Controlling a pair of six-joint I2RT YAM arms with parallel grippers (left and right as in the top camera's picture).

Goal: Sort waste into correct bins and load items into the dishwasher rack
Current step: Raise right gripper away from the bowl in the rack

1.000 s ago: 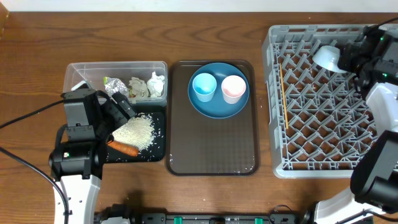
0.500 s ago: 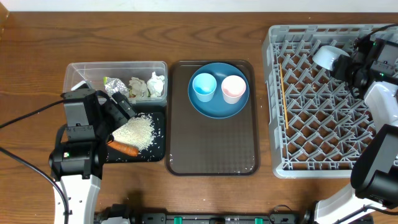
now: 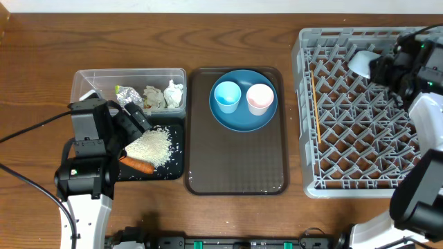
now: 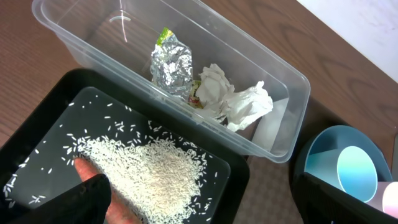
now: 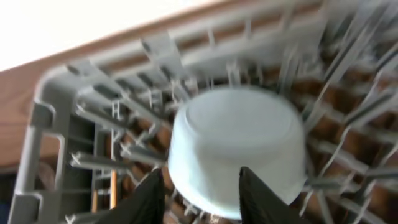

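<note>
Two cups and the plate are waiting, waste binned, while I'm racking the bowl, right gripper straddling it, pinch unclear.

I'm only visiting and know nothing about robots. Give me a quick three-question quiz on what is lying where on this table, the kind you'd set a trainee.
1. Pick one: what lies in the clear tub? A) a crumpled foil wrapper and tissue wads B) the two cups C) the chopsticks
2. True or false: the white bowl sits on the blue plate.
3. Fill in: the carrot lies beside the rice in the ____ tray.

Key: 1, A. 2, false: the bowl is at the far corner of the grey rack. 3, black: it is the black tray.
</note>
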